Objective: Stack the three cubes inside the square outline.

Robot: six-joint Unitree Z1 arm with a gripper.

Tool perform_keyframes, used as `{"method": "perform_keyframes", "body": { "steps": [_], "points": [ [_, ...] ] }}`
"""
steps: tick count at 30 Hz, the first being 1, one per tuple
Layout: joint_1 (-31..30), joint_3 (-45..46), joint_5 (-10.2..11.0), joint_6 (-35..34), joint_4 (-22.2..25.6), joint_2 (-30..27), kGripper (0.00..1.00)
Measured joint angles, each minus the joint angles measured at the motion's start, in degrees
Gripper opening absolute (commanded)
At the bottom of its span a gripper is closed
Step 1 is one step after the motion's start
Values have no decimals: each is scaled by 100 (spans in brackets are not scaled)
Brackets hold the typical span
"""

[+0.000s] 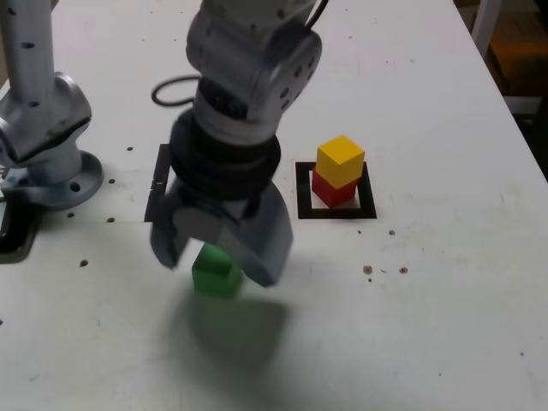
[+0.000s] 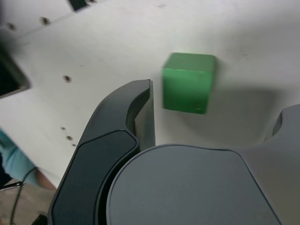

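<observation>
The green cube [image 1: 216,276] rests on the white table near the front, apart from the others. My gripper [image 1: 216,265] hangs over it, open, one grey finger on each side; I cannot tell whether either finger touches it. In the wrist view the green cube [image 2: 187,89] lies between the fingers of the gripper [image 2: 218,101], close to one and well away from the other. The yellow cube [image 1: 341,160] sits slightly skewed on top of the red cube [image 1: 332,190]. Both stand inside the square outline [image 1: 338,211], to the exterior view's right of the gripper.
My own grey arm base [image 1: 47,128] is bolted at the exterior view's left. A black cable [image 1: 171,90] loops behind my arm and a thin black strip [image 1: 158,184] lies beside it. The table edge [image 1: 514,111] runs along the exterior view's right.
</observation>
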Motion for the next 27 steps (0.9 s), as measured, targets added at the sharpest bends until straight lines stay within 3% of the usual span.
{"method": "perform_keyframes", "body": {
  "steps": [2, 11, 27],
  "points": [
    [2, 161, -77, 0, -371, 3, 91],
    [62, 605, -196, 65, -848, 34, 91],
    [324, 878, -242, 296, -892, 26, 89]
  ]
}}
